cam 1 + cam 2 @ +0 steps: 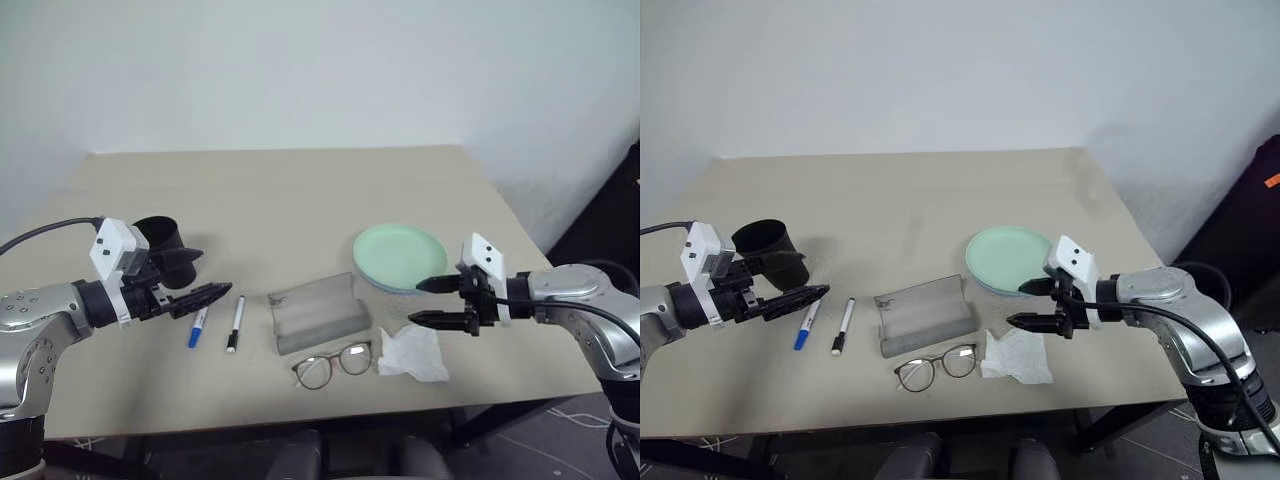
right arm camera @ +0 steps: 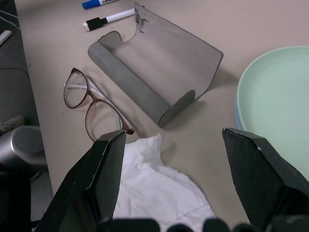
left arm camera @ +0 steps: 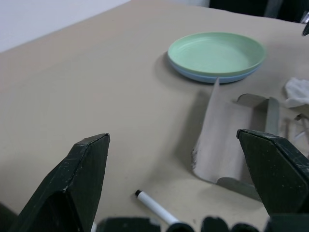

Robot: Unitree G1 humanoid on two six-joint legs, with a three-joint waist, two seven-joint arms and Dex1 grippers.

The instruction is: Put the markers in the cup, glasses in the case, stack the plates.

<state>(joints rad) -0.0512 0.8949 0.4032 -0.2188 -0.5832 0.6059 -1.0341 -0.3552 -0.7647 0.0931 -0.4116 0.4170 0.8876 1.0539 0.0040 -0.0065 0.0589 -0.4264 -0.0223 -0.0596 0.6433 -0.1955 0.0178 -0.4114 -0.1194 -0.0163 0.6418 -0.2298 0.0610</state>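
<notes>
Plainly, a beige table point(image 1: 300, 200) stands against a white wall point(image 1: 320, 70).

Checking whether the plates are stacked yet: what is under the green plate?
A light blue plate sits under the green plate; just its rim edge shows, the rest is covered.

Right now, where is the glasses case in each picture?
Left eye view: the case, open, lies mid-table, just behind the glasses.
Right eye view: case, centre, again behind the glasses.
Left wrist view: case, standing open below the plates.
Right wrist view: case, open, beside the glasses.
Shared landmark: the black marker beside the case.
</notes>
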